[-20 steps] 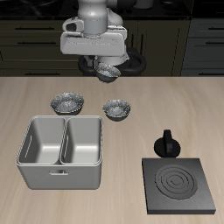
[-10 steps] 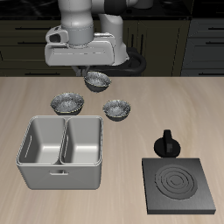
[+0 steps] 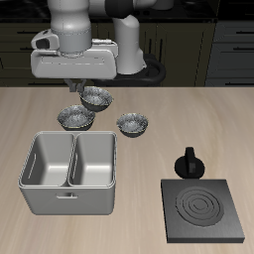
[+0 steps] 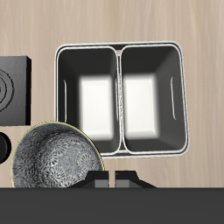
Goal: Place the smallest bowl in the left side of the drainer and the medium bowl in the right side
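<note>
My gripper (image 3: 87, 89) is shut on the rim of a yellow-rimmed, silver-speckled bowl (image 3: 97, 97), which looks the smallest of the three. It hangs above the table just behind the drainer (image 3: 69, 198), near its back rim. In the wrist view the held bowl (image 4: 54, 164) sits beside my fingertips (image 4: 101, 178), with the drainer (image 4: 119, 96) and its two empty compartments beyond. The medium bowl (image 3: 133, 124) stands on the table behind the drainer's far corner. The widest bowl (image 3: 75, 117) stands right under the held one.
A black square stove plate (image 3: 203, 210) lies near the table's front edge and also shows in the wrist view (image 4: 12, 87). The stove's black knob (image 3: 190, 164) stands just behind it. Dark cabinets run along the back.
My gripper has carried the bowl sideways along the back of the table and lower, from above the medium bowl to above the widest bowl, nearer the drainer.
</note>
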Robot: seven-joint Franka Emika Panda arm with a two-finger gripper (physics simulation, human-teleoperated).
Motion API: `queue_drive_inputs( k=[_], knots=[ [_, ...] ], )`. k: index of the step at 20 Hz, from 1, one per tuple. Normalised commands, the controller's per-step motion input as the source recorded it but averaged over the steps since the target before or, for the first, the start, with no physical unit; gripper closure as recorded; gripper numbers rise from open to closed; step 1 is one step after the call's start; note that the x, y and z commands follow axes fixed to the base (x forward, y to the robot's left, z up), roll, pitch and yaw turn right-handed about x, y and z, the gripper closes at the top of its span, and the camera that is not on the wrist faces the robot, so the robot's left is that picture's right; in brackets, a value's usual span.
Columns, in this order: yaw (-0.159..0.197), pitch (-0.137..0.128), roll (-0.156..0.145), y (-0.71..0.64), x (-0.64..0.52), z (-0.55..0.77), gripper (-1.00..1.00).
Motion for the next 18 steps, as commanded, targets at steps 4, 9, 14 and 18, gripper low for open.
queue_drive_inputs(
  k=[4, 9, 14, 18],
  knots=[
    [0.012, 0.0, -0.018, -0.12, 0.39, 0.01, 1.0],
    [-0.029, 0.016, -0.008, -0.09, 0.34, -0.05, 1.0],
    [0.01, 0.045, 0.003, 0.02, 0.16, -0.35, 1.0],
    [-0.006, 0.043, 0.002, 0.0, 0.06, -0.36, 1.0]
  ],
)
